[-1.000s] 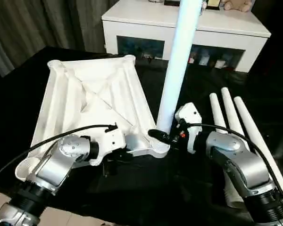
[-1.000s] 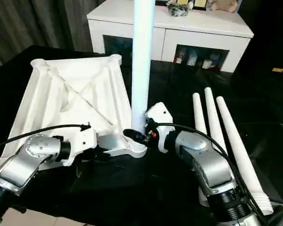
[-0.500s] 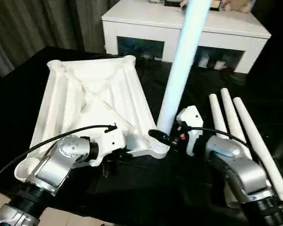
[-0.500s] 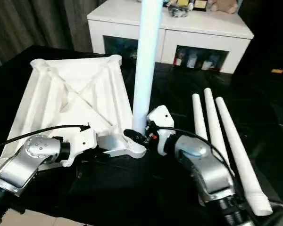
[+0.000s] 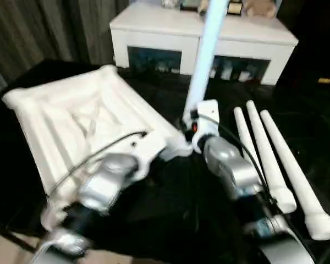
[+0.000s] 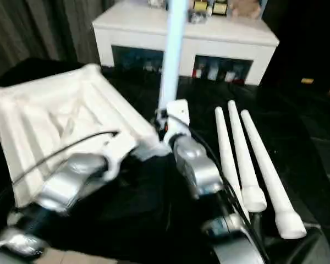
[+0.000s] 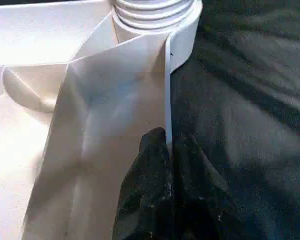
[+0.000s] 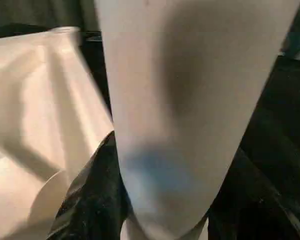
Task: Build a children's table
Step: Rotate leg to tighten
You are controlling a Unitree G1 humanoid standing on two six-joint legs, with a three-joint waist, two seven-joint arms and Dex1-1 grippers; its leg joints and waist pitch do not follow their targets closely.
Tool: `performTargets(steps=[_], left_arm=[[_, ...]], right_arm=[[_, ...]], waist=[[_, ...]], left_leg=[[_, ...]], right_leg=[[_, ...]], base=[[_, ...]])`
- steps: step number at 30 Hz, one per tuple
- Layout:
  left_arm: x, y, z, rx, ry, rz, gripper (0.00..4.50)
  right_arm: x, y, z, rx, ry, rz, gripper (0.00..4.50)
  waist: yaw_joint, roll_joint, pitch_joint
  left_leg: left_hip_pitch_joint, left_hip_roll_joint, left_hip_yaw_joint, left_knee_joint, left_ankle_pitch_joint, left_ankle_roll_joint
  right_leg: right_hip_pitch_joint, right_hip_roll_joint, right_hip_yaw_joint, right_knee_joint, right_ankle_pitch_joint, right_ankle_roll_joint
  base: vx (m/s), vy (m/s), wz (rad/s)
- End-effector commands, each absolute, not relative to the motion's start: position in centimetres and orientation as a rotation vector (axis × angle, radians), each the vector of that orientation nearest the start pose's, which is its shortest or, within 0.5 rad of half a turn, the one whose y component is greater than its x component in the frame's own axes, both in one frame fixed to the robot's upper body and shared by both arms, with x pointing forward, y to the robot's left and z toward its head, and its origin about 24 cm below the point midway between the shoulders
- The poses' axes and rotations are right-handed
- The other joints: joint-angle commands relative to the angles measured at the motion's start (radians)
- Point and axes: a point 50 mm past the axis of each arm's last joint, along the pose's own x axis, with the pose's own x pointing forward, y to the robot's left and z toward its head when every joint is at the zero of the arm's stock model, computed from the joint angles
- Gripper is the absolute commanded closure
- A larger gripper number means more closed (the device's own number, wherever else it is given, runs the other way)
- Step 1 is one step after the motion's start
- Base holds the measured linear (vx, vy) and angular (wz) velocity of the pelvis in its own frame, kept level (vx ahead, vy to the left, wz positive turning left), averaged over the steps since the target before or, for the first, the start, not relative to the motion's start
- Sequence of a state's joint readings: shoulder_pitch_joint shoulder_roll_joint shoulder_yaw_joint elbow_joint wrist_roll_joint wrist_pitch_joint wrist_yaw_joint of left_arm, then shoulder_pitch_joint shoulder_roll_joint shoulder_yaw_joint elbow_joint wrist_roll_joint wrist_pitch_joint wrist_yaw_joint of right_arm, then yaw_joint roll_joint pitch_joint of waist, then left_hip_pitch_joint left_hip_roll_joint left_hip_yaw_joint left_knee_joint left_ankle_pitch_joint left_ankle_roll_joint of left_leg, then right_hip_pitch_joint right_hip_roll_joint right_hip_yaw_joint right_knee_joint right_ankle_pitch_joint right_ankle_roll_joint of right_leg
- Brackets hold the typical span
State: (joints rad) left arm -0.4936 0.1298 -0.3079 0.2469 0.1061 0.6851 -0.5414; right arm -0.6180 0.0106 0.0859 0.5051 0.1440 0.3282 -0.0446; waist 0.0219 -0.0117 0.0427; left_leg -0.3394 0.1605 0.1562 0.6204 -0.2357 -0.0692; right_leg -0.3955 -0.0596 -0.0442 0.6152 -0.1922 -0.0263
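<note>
Smooth white plastic with a slight sheen on the table top (image 5: 82, 118), thin-rimmed between the left gripper's black fingers (image 7: 150, 200). Same smooth plastic on the upright leg (image 8: 190, 100) between the right gripper's glossy black fingers (image 8: 90, 200). Matt black cloth (image 7: 250, 125) just beside. Brushed silver metal on both forearms (image 5: 231, 165).

Dim room, bright white plastic.
Motion blur smears both silver forearms (image 5: 107, 184); the upright white leg (image 8: 190, 115) is soft, shaded.
</note>
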Motion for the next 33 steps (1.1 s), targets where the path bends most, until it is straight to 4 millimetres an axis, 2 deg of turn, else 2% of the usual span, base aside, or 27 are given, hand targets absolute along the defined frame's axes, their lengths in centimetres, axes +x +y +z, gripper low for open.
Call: performTargets(steps=[1, 2, 3, 5, 6, 8, 9, 10, 12, 14, 15, 16, 17, 18, 19, 21, 22, 23, 25, 26, 28, 29, 30, 31, 33], left_arm=[[31.7, 5.1, 6.9, 0.265, 0.446, -0.757, 4.5], [31.7, 4.9, 6.9, 0.264, 0.444, -0.755, 4.5], [31.8, 4.6, 7.0, 0.268, 0.436, -0.745, 4.5], [31.9, 4.5, 7.2, 0.247, 0.436, -0.733, 4.5], [31.8, 4.5, 7.3, 0.24, 0.437, -0.727, 4.5], [31.7, 4.7, 7.2, 0.245, 0.442, -0.724, 4.5], [31.7, 4.8, 7.2, 0.249, 0.444, -0.725, 4.5], [31.7, 5.1, 7.1, 0.258, 0.446, -0.719, 4.5], [31.7, 5.6, 7.0, 0.266, 0.447, -0.71, 4.5], [31.8, 6.1, 7.0, 0.276, 0.443, -0.705, 4.5], [31.8, 6.4, 7.0, 0.285, 0.438, -0.704, 4.5], [31.9, 6.5, 7.0, 0.289, 0.436, -0.704, 4.5], [31.8, 6.8, 7.1, 0.298, 0.431, -0.709, 4.5], [31.8, 7.3, 7.1, 0.317, 0.426, -0.72, 4.5], [31.7, 7.5, 7.1, 0.322, 0.427, -0.723, 4.5], [31.5, 7.9, 7.2, 0.339, 0.42, -0.749, 4.5], [31.4, 8.1, 7.3, 0.355, 0.411, -0.766, 4.5], [31.4, 8.2, 7.4, 0.368, 0.399, -0.779, 4.5], [31.0, 8.8, 7.4, 0.375, 0.41, -0.805, 4.5], [30.8, 9.1, 7.4, 0.392, 0.4, -0.828, 4.5], [30.2, 9.8, 7.1, 0.416, 0.407, -0.892, 4.5], [29.8, 10.1, 7.0, 0.426, 0.402, -0.938, 4.5], [29.3, 10.7, 6.8, 0.43, 0.42, -0.978, 4.5], [28.8, 11.2, 6.7, 0.441, 0.426, -1.015, 4.5], [27.2, 11.6, 6.6, 0.414, 0.431, -1.135, 4.5]], right_arm=[[34.3, -9.6, 2.2, -0.047, 0.473, 0.076, 2.67], [34.3, -9.5, 2.3, -0.051, 0.472, 0.072, 2.67], [34.5, -9.5, 2.3, -0.055, 0.472, 0.061, 2.67], [34.7, -9.5, 2.3, -0.067, 0.473, 0.058, 2.67], [34.7, -9.4, 2.3, -0.068, 0.47, 0.052, 2.67], [34.9, -9.4, 2.3, -0.069, 0.458, 0.049, 2.67], [34.9, -9.3, 2.3, -0.07, 0.455, 0.051, 2.67], [35.0, -9.1, 2.5, -0.027, 0.442, 0.067, 2.32], [35.2, -8.6, 3.1, 0.041, 0.405, 0.097, 1.97], [35.4, -8.5, 3.6, 0.076, 0.373, 0.124, 1.97], [35.6, -8.5, 4.0, 0.092, 0.349, 0.139, 1.63], [35.7, -8.4, 4.2, 0.098, 0.337, 0.147, 1.55], [35.8, -8.3, 4.7, 0.105, 0.31, 0.177, 1.55], [35.8, -8.3, 5.8, 0.127, 0.248, 0.228, 1.51], [35.8, -8.3, 6.3, 0.135, 0.228, 0.241, 1.45], [35.6, -8.3, 7.4, 0.141, 0.174, 0.328, 1.2], [35.4, -8.5, 8.0, 0.131, 0.143, 0.359, 1.13], [35.2, -8.6, 8.3, 0.127, 0.129, 0.377, 1.13], [34.6, -9.0, 9.1, 0.1, 0.096, 0.451, 0.82], [34.3, -9.2, 9.4, 0.086, 0.084, 0.487, 0.75], [33.3, -9.8, 9.8, 0.055, 0.083, 0.579, 0.73], [32.8, -10.3, 9.8, 0.04, 0.093, 0.624, 0.58], [32.0, -10.9, 9.6, -0.007, 0.114, 0.697, 0.58], [31.1, -11.3, 9.3, -0.062, 0.134, 0.777, 0.58], [29.1, -12.2, 8.9, -0.1, 0.17, 0.943, 0.58]], waist=[[0.002, -0.002, -0.045], [0.003, 0.0, -0.046], [0.008, -0.003, -0.05], [0.013, -0.004, -0.053], [0.012, -0.006, -0.056], [0.015, -0.004, -0.058], [0.014, -0.005, -0.055], [0.014, -0.004, -0.054], [0.012, -0.001, -0.051], [0.011, 0.0, -0.051], [0.015, 0.001, -0.056], [0.012, -0.002, -0.053], [0.014, 0.005, -0.052], [0.014, 0.003, -0.053], [0.015, 0.003, -0.052], [0.019, 0.004, -0.056], [0.019, 0.006, -0.058], [0.021, 0.006, -0.059], [0.025, 0.006, -0.064], [0.025, 0.011, -0.064], [0.033, 0.011, -0.059], [0.033, 0.011, -0.06], [0.033, 0.012, -0.055], [0.038, 0.018, -0.056], [0.042, 0.017, -0.053]], left_leg=[[-0.002, 0.051, -0.02, -0.097, -0.237, -0.026], [-0.003, 0.05, -0.019, -0.095, -0.221, -0.023], [-0.011, 0.052, -0.02, -0.096, -0.184, -0.014], [-0.01, 0.053, -0.016, -0.092, -0.141, 0.001], [-0.017, 0.052, -0.015, -0.09, -0.107, 0.01], [-0.019, 0.051, -0.014, -0.087, -0.058, 0.028], [-0.019, 0.051, -0.013, -0.088, -0.059, 0.037], [-0.017, 0.053, -0.012, -0.089, -0.077, 0.04], [-0.014, 0.055, -0.012, -0.093, -0.128, 0.031], [-0.009, 0.056, -0.012, -0.094, -0.166, 0.021], [-0.012, 0.057, -0.012, -0.092, -0.139, 0.023], [-0.02, 0.056, -0.013, -0.095, -0.109, 0.03], [-0.017, 0.056, -0.012, -0.093, -0.112, 0.033], [-0.016, 0.057, -0.011, -0.092, -0.11, 0.038], [-0.019, 0.058, -0.012, -0.093, -0.106, 0.044], [-0.017, 0.058, -0.01, -0.089, -0.073, 0.055], [-0.017, 0.059, -0.01, -0.086, -0.025, 0.066], [-0.019, 0.058, -0.011, -0.084, -0.003, 0.076], [-0.02, 0.057, -0.009, -0.075, 0.074, 0.115], [-0.021, 0.057, -0.008, -0.074, 0.079, 0.123], [-0.019, 0.06, -0.008, -0.076, 0.047, 0.136], [-0.019, 0.062, -0.007, -0.076, 0.045, 0.136], [-0.019, 0.065, -0.007, -0.08, 0.025, 0.13], [-0.015, 0.064, -0.007, -0.078, 0.008, 0.119], [-0.016, 0.069, -0.006, -0.08, -0.014, 0.113]], right_leg=[[0.03, -0.082, 0.049, -0.089, -0.303, -0.141], [0.031, -0.081, 0.051, -0.086, -0.284, -0.146], [0.038, -0.082, 0.05, -0.08, -0.23, -0.151], [0.038, -0.082, 0.049, -0.075, -0.161, -0.16], [0.044, -0.083, 0.048, -0.067, -0.112, -0.173], [0.048, -0.083, 0.047, -0.062, -0.047, -0.186], [0.047, -0.082, 0.046, -0.065, -0.049, -0.189], [0.047, -0.083, 0.046, -0.068, -0.075, -0.189], [0.043, -0.084, 0.046, -0.076, -0.145, -0.183], [0.037, -0.082, 0.046, -0.08, -0.191, -0.18], [0.041, -0.085, 0.048, -0.073, -0.138, -0.186], [0.046, -0.08, 0.045, -0.068, -0.103, -0.189], [0.043, -0.08, 0.045, -0.069, -0.105, -0.19], [0.044, -0.082, 0.045, -0.07, -0.097, -0.194], [0.047, -0.084, 0.046, -0.069, -0.096, -0.196], [0.049, -0.084, 0.046, -0.065, -0.063, -0.203], [0.047, -0.083, 0.047, -0.055, 0.005, -0.218], [0.05, -0.081, 0.045, -0.054, 0.033, -0.223], [0.05, -0.079, 0.044, -0.041, 0.146, -0.248], [0.048, -0.079, 0.044, -0.04, 0.153, -0.254], [0.049, -0.078, 0.043, -0.047, 0.101, -0.255], [0.049, -0.079, 0.045, -0.046, 0.1, -0.253], [0.045, -0.079, 0.044, -0.049, 0.066, -0.25], [0.046, -0.077, 0.043, -0.052, 0.048, -0.247], [0.046, -0.079, 0.047, -0.05, 0.049, -0.247]], base=[[0.0, 0.0, 0.0], [0.0, 0.0, 0.0], [0.0, 0.0, 0.0], [0.0, 0.0, 0.0], [0.0, 0.0, 0.0], [0.0, 0.0, 0.0], [0.0, 0.0, 0.0], [0.0, 0.0, 0.0], [0.0, 0.0, 0.0], [0.0, 0.0, 0.0], [0.0, 0.0, 0.0], [0.0, 0.0, 0.0], [0.0, 0.0, 0.0], [0.0, 0.0, 0.0], [0.0, 0.0, 0.0], [0.0, 0.0, 0.0], [0.0, 0.0, 0.0], [0.0, 0.0, 0.0], [0.0, 0.0, 0.0], [0.0, 0.0, 0.0], [0.0, 0.0, 0.0], [0.0, 0.0, 0.0], [0.0, 0.0, 0.0], [0.0, 0.0, 0.0], [0.0, 0.0, 0.0]])
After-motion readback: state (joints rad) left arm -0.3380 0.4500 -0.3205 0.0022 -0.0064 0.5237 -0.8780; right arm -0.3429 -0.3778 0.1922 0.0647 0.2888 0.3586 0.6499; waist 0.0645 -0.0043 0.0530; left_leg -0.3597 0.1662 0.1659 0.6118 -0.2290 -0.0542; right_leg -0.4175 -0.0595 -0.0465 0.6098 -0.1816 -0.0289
